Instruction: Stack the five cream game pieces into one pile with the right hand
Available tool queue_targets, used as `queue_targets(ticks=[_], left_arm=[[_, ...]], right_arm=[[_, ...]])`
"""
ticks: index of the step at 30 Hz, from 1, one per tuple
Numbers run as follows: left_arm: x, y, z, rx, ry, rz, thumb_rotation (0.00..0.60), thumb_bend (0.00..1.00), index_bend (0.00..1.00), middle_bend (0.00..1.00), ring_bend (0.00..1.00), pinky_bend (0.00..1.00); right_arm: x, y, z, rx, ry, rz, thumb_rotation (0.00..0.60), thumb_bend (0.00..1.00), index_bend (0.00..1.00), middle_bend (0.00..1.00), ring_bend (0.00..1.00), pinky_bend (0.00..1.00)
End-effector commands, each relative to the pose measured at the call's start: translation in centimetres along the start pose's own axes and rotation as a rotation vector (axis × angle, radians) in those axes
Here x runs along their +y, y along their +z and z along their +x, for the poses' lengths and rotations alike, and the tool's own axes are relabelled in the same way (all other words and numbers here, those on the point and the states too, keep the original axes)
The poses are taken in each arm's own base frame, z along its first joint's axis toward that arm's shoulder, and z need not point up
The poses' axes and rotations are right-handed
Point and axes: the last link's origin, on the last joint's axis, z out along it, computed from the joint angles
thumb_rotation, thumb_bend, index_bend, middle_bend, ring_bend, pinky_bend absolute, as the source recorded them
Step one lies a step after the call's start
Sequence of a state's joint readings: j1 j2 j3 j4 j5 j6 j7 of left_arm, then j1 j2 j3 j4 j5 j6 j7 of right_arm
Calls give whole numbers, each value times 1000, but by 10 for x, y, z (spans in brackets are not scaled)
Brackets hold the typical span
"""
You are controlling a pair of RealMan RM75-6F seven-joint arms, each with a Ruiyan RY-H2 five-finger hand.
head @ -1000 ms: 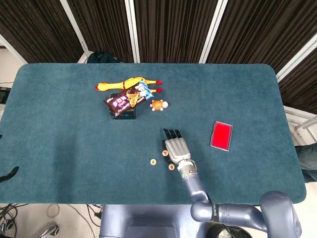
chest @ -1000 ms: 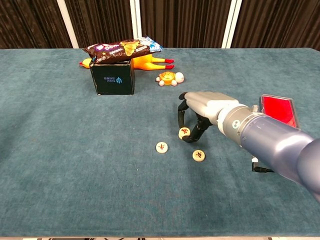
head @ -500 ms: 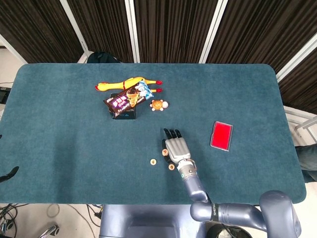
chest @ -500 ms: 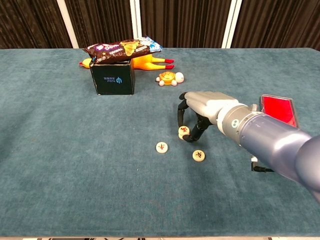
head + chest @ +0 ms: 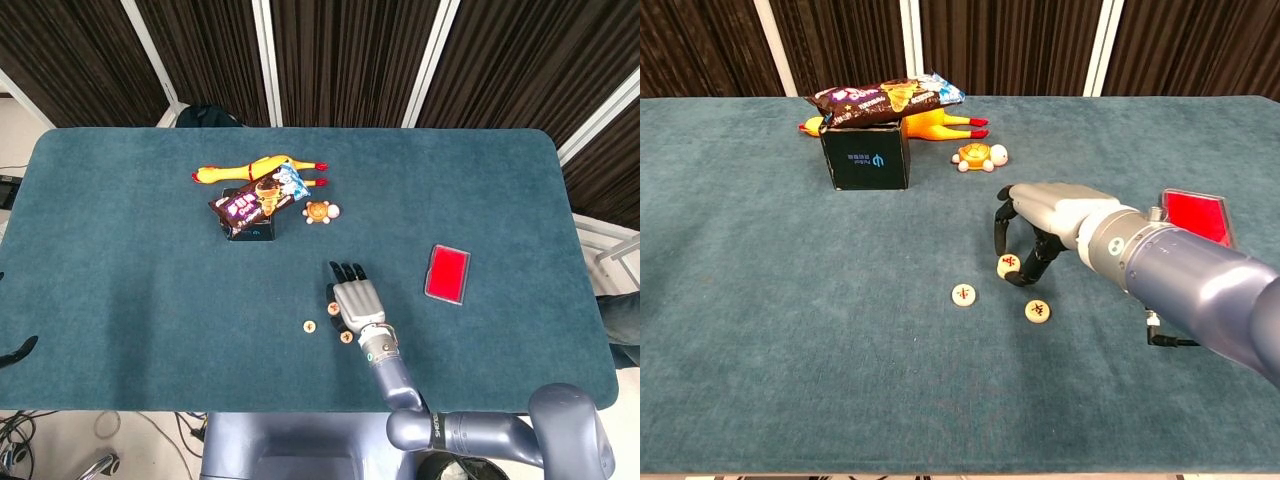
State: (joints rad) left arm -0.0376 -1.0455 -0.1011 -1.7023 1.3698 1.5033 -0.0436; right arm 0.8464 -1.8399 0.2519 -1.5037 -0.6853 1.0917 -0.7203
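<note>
Right hand: fingers curled around cream stack, grip unclear; two loose pieces beside; careless lift could topple stack

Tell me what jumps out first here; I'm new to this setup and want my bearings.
The right hand at mid-table, fingers curved down around a small pile of cream pieces, with two more pieces lying flat just in front of it. Behind sits a clutter: a yellow rubber chicken, a snack bag on a dark box, and a toy turtle. A red card lies to the right.
</note>
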Motion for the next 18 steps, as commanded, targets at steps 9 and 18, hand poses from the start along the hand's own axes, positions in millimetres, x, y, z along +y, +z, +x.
queue_targets(ticks=[9,18], left_arm=[[0,0,0,-2,-2,1,600,159,136,0,0,69],[2,-2,0,1,-8,-3,600,159,135,0,0,69]], right_arm=[[-20,-19,12,10,5,66,600,379,373,0,0,0],[-34,-24,2,30,-17,90,600,380,371,0,0,0]])
